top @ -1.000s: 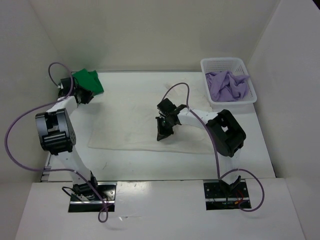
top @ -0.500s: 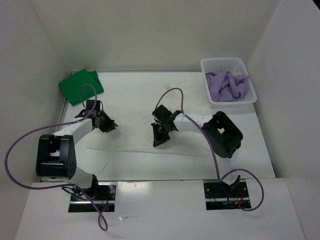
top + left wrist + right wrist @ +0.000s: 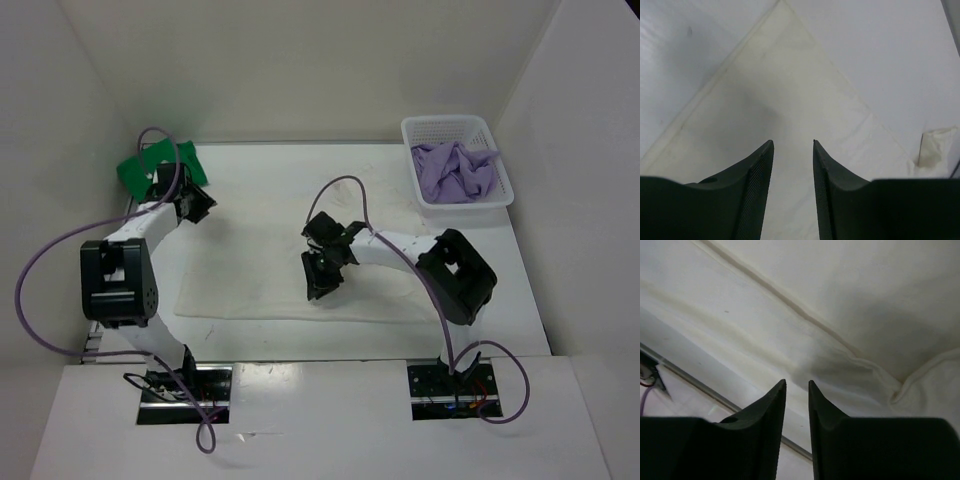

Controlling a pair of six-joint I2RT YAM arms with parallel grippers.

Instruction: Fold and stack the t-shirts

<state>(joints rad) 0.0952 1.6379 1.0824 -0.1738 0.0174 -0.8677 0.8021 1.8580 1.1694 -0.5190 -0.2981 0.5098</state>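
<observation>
Left jaws: parted, nothing between them, over a far-left corner of the cream-white shirt (image 3: 250, 265) and just beside the green shirt (image 3: 135, 172).

Right jaws: parted by a narrow gap, empty. They point down at the cream-white shirt's near half, close above a raised seam, with a curled fold just beside them.

Cream-white shirt: spread flat across the middle of the bench (image 3: 495, 295), lightly creased.

Green shirt: folded into a compact block at the bench's far-left corner.

Lavender shirt (image 3: 455, 172): crumpled in the white mesh basket (image 3: 445, 121) at far right, well apart from both sets of jaws.
</observation>
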